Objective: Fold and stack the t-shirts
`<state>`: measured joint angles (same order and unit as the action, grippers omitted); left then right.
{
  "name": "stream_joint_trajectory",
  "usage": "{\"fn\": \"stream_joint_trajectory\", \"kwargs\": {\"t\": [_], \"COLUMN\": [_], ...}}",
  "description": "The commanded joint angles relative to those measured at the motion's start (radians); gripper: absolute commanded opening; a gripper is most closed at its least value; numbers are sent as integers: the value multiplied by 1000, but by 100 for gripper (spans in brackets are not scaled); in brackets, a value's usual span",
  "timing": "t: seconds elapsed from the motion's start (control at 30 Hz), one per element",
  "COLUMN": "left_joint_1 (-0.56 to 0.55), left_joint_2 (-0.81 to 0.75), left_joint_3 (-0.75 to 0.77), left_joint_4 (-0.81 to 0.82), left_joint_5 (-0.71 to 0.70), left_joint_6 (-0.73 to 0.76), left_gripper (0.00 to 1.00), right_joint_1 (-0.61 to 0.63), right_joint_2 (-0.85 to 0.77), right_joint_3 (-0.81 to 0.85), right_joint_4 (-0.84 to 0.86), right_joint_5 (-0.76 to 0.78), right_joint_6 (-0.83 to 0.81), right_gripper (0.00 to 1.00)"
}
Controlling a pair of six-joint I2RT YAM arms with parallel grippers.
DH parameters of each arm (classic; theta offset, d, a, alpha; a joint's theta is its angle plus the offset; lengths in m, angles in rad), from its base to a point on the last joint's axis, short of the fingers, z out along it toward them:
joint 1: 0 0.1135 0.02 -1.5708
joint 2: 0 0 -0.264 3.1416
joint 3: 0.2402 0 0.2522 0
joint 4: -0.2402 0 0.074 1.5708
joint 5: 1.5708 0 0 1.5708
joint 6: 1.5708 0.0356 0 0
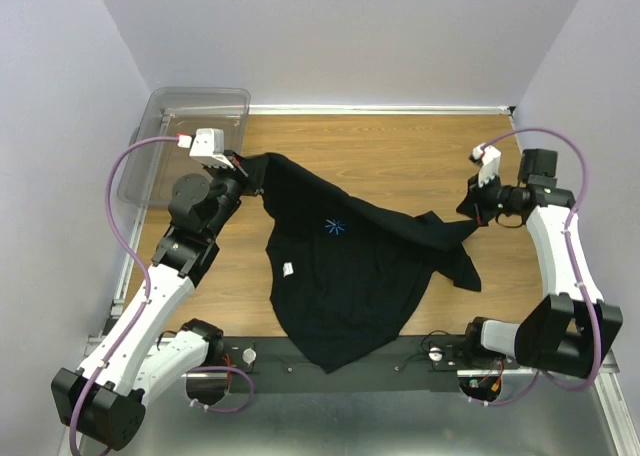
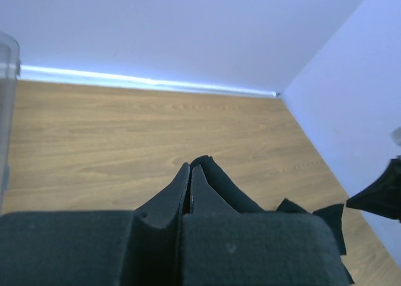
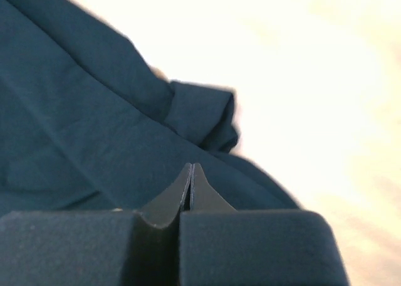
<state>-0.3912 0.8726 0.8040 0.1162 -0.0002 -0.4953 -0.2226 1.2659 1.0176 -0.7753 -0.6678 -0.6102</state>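
The black t-shirt (image 1: 345, 276) lies spread on the wooden tabletop (image 1: 400, 156), with its near tip reaching the tabletop's near edge. The left jaws are pressed together and pinch its far-left corner, just beside the clear bin (image 1: 160, 151). The right jaws are closed on bunched cloth at its right side. A taut ridge of cloth runs between the two.

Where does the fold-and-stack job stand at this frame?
Done: nothing folded or stacked in view. In hand: one black t-shirt lies crumpled on the table, its far edge stretched between the left fingers, shut on a corner, and the right fingers, shut at its right end. Left: flattening, folding, stacking.
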Motion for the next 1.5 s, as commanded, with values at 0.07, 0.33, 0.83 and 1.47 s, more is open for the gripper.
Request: {"fn": "stream_joint_trajectory", "kwargs": {"t": [0.07, 0.33, 0.83, 1.47], "left_joint_1": [35, 86, 130, 189], "left_joint_2": [2, 74, 127, 292], "left_joint_3": [90, 153, 231, 330], "left_joint_4": [-6, -10, -20, -13], "left_joint_5": [-57, -37, 35, 115], "left_joint_6": [40, 24, 20, 44], "left_gripper": [0, 0, 0, 0], "right_joint_1": [-4, -4, -4, -4], "right_joint_2": [-102, -22, 21, 37], "right_joint_3": [134, 79, -42, 79], "right_joint_4": [-30, -368, 172, 149], "right_joint_5": [-145, -176, 263, -217], "right_joint_6": [49, -368, 44, 41], "right_gripper": [1, 70, 73, 1]}}
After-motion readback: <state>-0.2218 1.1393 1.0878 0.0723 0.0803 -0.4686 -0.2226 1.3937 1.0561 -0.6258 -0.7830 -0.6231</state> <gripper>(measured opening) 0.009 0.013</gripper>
